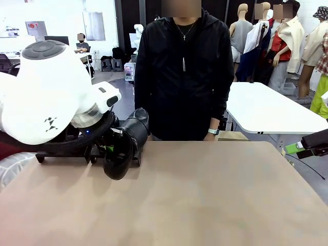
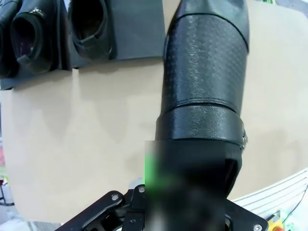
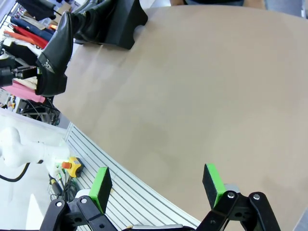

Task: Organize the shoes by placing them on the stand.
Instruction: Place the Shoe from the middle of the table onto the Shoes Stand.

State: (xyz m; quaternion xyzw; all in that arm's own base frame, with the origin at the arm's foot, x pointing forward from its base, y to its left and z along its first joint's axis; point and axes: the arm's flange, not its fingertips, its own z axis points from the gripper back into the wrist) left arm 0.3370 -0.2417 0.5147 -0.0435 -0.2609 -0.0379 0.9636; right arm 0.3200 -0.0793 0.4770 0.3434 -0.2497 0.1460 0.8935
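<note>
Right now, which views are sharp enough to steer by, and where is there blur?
Left wrist view: glossy black leather shoe sharp, left pincer gripping it a near blur. Right wrist view: crisp, wide-angle bowing the tan tabletop edge. Front view: clear, evenly lit.

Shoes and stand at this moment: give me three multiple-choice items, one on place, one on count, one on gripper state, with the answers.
1. Where is the shoe in the left gripper?
A. in the air over the table, near the stand
B. flat on the table's middle
C. in the person's hand

2. How many shoes lie on the stand in the left wrist view?
A. none
B. three
C. four

3. How does the right gripper stand?
A. shut on a shoe
B. shut, empty
C. open, empty

Answers: 1 A, the shoe hangs from the shut fingers beside the stand; 2 B, three show there; 3 C, its green pads stand wide apart over bare table.
</note>
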